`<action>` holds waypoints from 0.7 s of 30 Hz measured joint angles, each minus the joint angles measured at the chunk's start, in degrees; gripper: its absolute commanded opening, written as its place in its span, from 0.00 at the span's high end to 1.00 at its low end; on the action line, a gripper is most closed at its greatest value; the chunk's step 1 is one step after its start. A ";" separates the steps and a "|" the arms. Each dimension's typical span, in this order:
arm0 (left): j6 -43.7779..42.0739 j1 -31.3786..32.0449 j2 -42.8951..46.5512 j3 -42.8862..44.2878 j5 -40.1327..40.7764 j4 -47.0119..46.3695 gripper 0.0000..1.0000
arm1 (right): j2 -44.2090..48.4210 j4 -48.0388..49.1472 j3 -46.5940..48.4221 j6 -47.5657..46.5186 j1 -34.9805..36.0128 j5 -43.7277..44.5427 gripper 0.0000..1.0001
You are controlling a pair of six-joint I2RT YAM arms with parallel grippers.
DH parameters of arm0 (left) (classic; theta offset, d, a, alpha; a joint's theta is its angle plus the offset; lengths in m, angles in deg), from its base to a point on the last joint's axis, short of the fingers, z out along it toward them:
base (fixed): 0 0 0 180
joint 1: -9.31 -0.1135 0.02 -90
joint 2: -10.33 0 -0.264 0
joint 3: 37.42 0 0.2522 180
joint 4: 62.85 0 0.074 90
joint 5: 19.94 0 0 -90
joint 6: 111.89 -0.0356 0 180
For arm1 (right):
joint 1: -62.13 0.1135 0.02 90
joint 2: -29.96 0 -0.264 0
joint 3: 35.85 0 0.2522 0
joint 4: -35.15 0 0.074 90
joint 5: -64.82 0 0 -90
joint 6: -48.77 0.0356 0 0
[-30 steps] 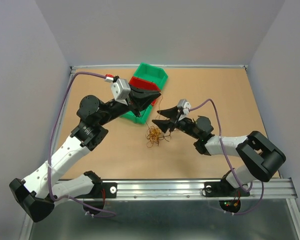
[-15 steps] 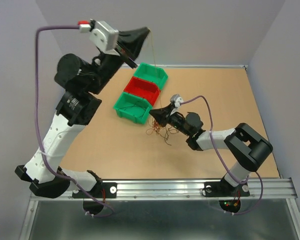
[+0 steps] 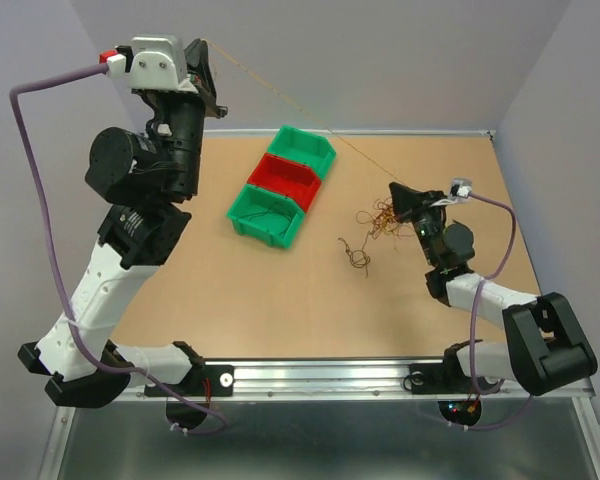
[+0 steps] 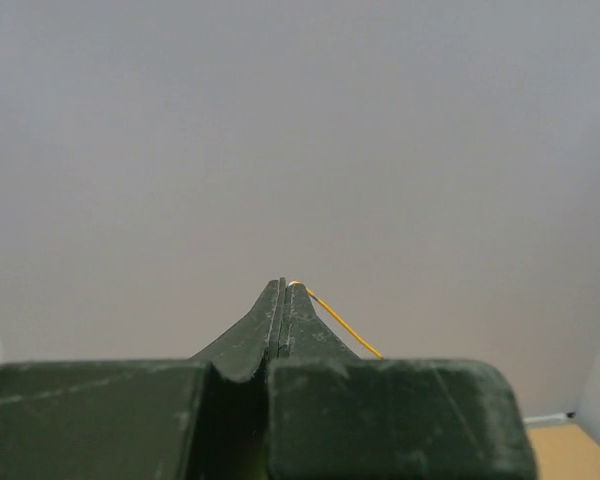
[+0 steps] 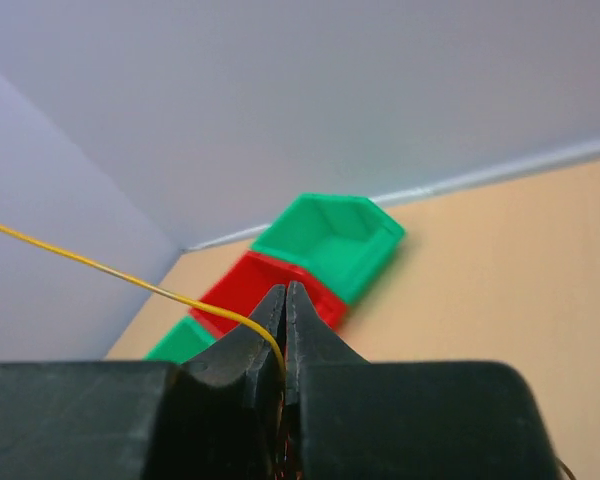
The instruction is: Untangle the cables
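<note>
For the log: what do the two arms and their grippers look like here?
Both arms have white link shells and black joint housings. The left gripper and right gripper have dark, tapered, wedge-shaped fingers that look scuffed up close. Each wrist carries a small grey-white camera block, and a purple cable with a red plug end runs along the left arm. No sleeves.

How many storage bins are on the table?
3, touching in a diagonal row left of centre: a green bin farthest back, a red bin in the middle, another green bin nearest the arms.
</note>
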 measured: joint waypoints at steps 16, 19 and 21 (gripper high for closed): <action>-2.97 -1.84 11.41 -10.19 11.30 -28.81 1.00 | -8.81 -16.00 -4.59 15.23 -19.45 2.40 0.79; -1.31 -1.86 14.32 -17.33 6.27 -31.26 1.00 | -7.74 -16.46 -4.81 15.39 -19.74 2.67 0.77; 0.39 -1.86 15.34 -23.45 -0.13 -30.25 1.00 | -6.43 -16.96 -4.92 15.26 -20.02 2.62 0.40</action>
